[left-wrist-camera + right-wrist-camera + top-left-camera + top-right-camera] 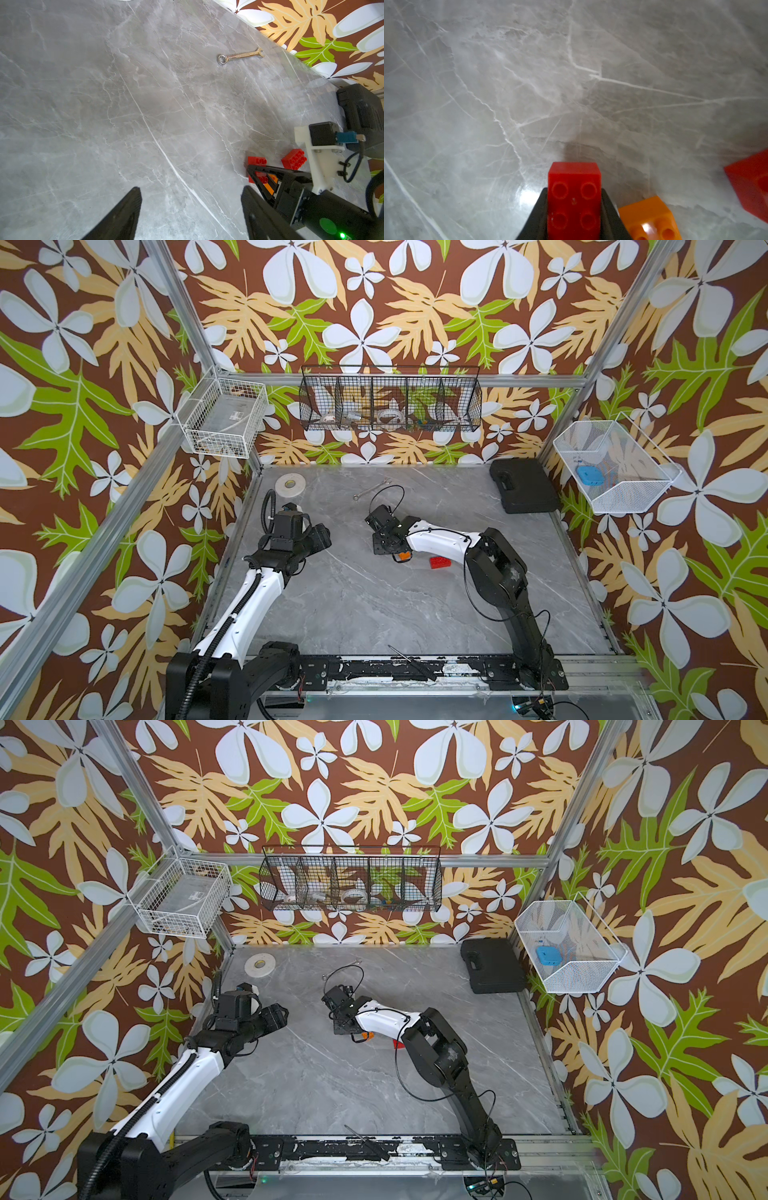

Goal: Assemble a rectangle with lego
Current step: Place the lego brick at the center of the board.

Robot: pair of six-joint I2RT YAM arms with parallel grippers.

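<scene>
A red brick (574, 176) was clamped in the right tool (574, 192), arm stretched low; the left tool (190, 188) was held wide.

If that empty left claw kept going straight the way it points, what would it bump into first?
Most likely just the bare grey table: nothing lies ahead of the open left gripper. The wrench sits off to one side; depth is unclear.

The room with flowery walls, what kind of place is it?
Probably a robot test booth, not a home: a left arm and right arm mounted at a grey table, a metal frame post, a hanging wire basket.
</scene>
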